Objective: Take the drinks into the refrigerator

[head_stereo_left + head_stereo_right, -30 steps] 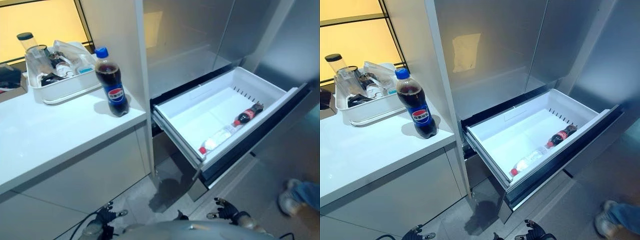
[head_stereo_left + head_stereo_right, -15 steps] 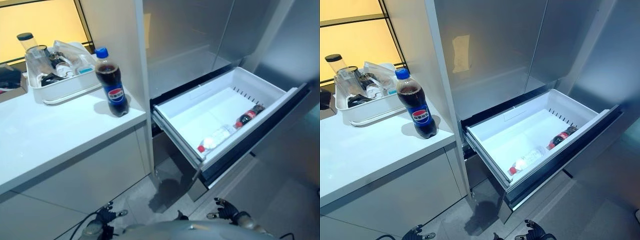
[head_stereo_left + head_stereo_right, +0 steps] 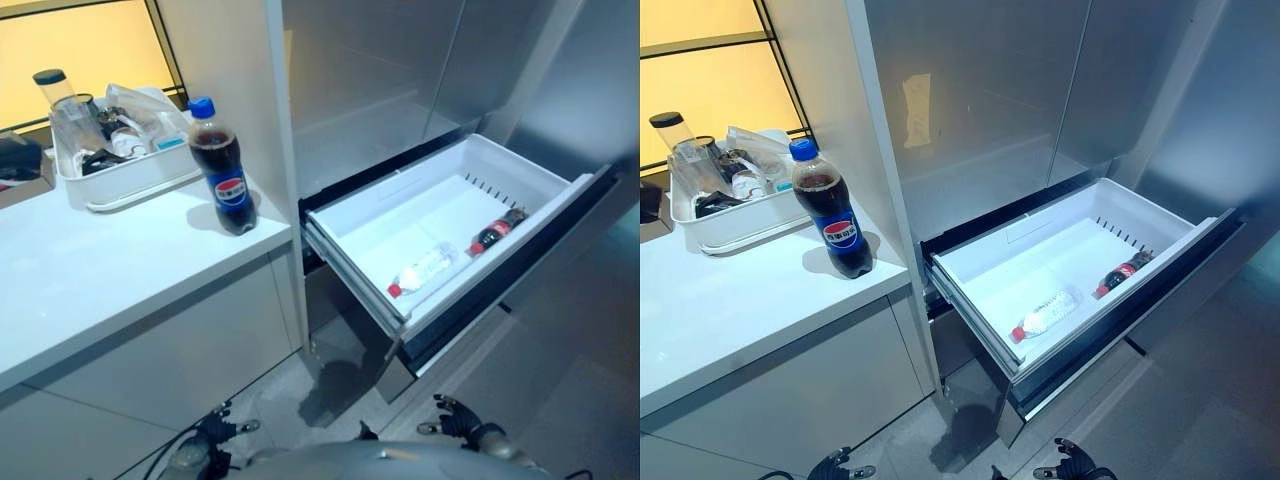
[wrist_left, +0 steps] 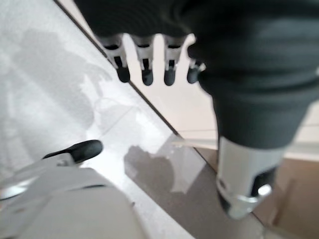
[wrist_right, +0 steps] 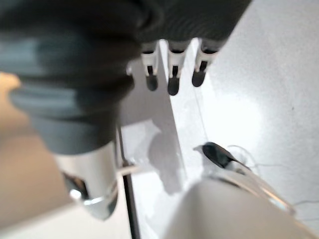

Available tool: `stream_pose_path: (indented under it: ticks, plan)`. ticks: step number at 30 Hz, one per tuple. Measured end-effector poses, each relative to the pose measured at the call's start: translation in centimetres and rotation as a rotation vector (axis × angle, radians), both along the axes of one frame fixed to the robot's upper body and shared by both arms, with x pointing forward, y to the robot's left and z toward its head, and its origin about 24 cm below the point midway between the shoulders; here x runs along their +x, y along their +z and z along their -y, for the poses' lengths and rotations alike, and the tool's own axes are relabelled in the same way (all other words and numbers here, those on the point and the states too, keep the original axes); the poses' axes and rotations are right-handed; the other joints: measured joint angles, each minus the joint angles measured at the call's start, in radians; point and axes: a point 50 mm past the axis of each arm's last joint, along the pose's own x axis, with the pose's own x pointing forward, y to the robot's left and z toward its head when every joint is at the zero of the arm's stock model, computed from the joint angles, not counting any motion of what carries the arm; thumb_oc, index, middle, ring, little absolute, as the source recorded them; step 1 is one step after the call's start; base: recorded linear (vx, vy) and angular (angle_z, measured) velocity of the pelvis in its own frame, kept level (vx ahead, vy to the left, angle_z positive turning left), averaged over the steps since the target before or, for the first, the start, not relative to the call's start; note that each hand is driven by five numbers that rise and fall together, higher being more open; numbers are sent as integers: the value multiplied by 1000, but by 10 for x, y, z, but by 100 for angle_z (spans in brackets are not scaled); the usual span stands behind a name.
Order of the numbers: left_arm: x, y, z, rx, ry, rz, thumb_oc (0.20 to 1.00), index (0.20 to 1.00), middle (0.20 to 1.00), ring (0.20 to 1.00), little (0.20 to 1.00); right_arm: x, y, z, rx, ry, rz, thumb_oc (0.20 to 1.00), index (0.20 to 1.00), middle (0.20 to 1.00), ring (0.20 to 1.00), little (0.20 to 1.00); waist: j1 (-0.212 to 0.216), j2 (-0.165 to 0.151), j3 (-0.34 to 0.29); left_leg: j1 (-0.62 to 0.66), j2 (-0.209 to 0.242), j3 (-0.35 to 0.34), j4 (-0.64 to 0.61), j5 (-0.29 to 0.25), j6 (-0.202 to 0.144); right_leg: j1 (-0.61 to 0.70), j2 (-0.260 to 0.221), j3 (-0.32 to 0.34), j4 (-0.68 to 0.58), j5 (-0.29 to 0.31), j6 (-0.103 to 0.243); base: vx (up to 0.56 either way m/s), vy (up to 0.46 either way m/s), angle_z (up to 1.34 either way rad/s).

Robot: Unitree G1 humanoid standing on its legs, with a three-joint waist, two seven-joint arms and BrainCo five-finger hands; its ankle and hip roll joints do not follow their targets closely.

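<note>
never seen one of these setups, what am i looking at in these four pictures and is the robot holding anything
This is a two-legged humanoid robot seen through its own cameras. Two pictures come from the eyes in its head, looking down at a kitchen. The other two come from cameras on its wrists, looking along each hand toward the floor.

On the white counter stand a cola bottle with a blue cap and a white tub of odds and ends. The refrigerator drawer is pulled open. Inside lie a clear water bottle and a small dark soda bottle.

The left hand and right hand hang low with fingers relaxed and hold nothing.
</note>
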Motion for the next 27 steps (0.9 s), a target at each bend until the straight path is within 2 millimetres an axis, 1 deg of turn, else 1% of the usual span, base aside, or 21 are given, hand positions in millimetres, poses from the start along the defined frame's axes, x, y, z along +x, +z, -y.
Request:
stream_pose_path:
  ticks: [2,3,4,5,6,7,8,9,10,11,12,13,15,19,25,26,27]
  plan:
    - [38,23,13,-33,-125,195,1000,1000,1000,1000,1000,5,6,15,-2,-156,62,1000,1000,1000,1000,1000,0,3,5,-4,-1,3,-6,-5,6,-2,-1,3,1,3,2,-2,1,-5]
    - [47,30,16,-38,-146,241,1000,1000,1000,1000,1000,8,8,18,-5,-182,79,1000,1000,1000,1000,1000,-2,5,4,0,-1,3,-5,-6,6,-1,-1,3,1,3,2,1,-7,-4]
    - [63,47,20,-53,-202,350,1000,1000,1000,1000,1000,13,14,26,-8,-249,136,1000,1000,1000,1000,1000,-1,4,4,-4,0,5,-7,-6,7,-2,-1,6,1,5,3,0,0,0]
    - [78,60,21,-59,-219,424,1000,1000,1000,1000,1000,18,18,33,-17,-287,175,1000,1000,1000,1000,1000,-3,7,5,0,0,5,-6,-6,7,0,-1,6,1,5,3,-1,-9,-5]
    - [89,78,24,-75,-256,508,1000,1000,1000,1000,1000,24,25,39,-13,-338,234,1000,1000,1000,1000,1000,-11,5,6,-3,0,6,-6,-6,7,-2,0,8,0,5,3,0,0,0]
    - [96,91,25,-93,-279,577,1000,1000,1000,1000,1000,29,30,43,-18,-363,277,1000,1000,1000,1000,1000,-24,4,7,-4,0,6,-6,-5,7,-2,0,8,0,6,3,0,0,0]
    - [110,116,26,-131,-295,692,1000,1000,1000,1000,1000,43,44,52,-35,-376,365,1000,1000,1000,1000,1000,-29,8,7,-1,-1,7,-6,-2,2,-1,0,10,-1,7,3,9,-4,-4]
    - [116,129,28,-154,-308,745,1000,1000,1000,1000,1000,50,53,58,-40,-394,420,1000,1000,1000,1000,1000,-34,8,7,-1,-2,11,-6,-2,2,-2,0,14,-1,8,3,11,-2,-8]
    - [125,151,32,-203,-332,839,1000,1000,1000,1000,1000,60,68,67,-52,-440,512,1000,1000,1000,1000,1000,-45,8,9,-3,-2,13,-6,-2,2,-4,0,17,-1,9,4,8,2,-7]
    - [133,166,35,-243,-333,915,1000,1000,1000,1000,1000,69,78,74,-64,-469,575,1000,1000,1000,1000,1000,-48,10,8,1,-3,14,-5,-2,3,-1,0,18,-1,9,5,-24,-6,-7]
    - [137,173,36,-256,-334,938,1000,1000,1000,1000,1000,74,83,76,-66,-481,604,1000,1000,1000,1000,1000,-50,10,8,2,-3,18,-6,-2,2,0,1,22,-2,9,5,-15,-3,-13]
    - [142,188,39,-284,-346,999,1000,1000,1000,1000,1000,82,95,80,-69,-497,676,1000,1000,1000,1000,1000,-50,9,9,-1,-2,27,-5,-2,2,-7,2,31,-1,11,4,-14,0,-15]
    - [146,198,42,-309,-357,1043,1000,1000,1000,1000,1000,86,104,84,-81,-510,724,1000,1000,1000,1000,1000,-52,10,11,1,-2,30,-4,-2,2,-7,3,33,-2,11,4,20,6,-9]
    - [148,206,41,-328,-347,1075,1000,1000,1000,1000,1000,96,122,84,-92,-504,819,1000,1000,1000,1000,1000,-51,12,15,6,-2,33,-5,-3,2,-9,4,37,-2,12,4,8,1,-2]
    - [147,213,40,-340,-336,1110,1000,1000,1000,1000,1000,101,131,81,-101,-485,867,1000,1000,1000,1000,1000,-49,15,20,13,-2,33,-6,-4,2,-4,3,37,-2,11,5,0,0,0]
    - [145,221,37,-337,-328,1148,1000,1000,1000,1000,1000,107,142,77,-93,-457,923,1000,1000,1000,1000,1000,-50,16,26,13,-2,34,-6,-4,2,-4,3,38,-2,12,4,0,0,0]
    - [145,225,37,-337,-327,1167,1000,1000,1000,1000,1000,109,146,77,-95,-446,947,1000,1000,1000,1000,1000,-50,17,27,13,-1,34,-6,-4,2,-4,3,38,-2,12,4,0,0,0]
